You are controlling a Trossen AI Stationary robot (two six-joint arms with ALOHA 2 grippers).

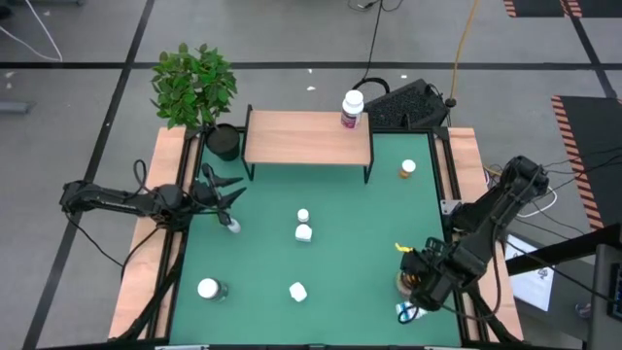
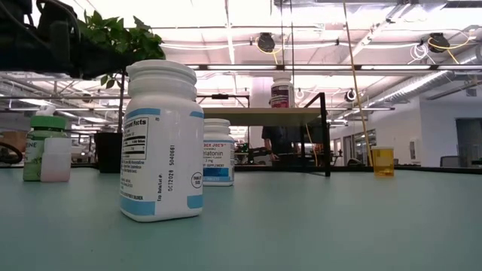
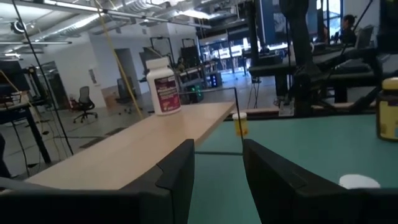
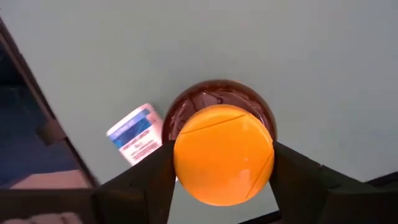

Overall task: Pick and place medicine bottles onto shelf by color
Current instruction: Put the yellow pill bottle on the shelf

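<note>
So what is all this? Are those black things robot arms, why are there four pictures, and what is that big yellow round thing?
Yes, they are two robot arms working at a green table. One picture looks straight down from above. One is taken low, at table height. The other two come from a little camera on each arm, just behind its pincer. White bottles stand about the table, a white-capped bottle stands on the wooden shelf, and a plant sits at the corner. The yellow round thing is the cap of an amber bottle, seen from right above. The right pincer has a finger on each side of that cap. The left pincer is open, holds nothing and points toward the shelf.
</note>
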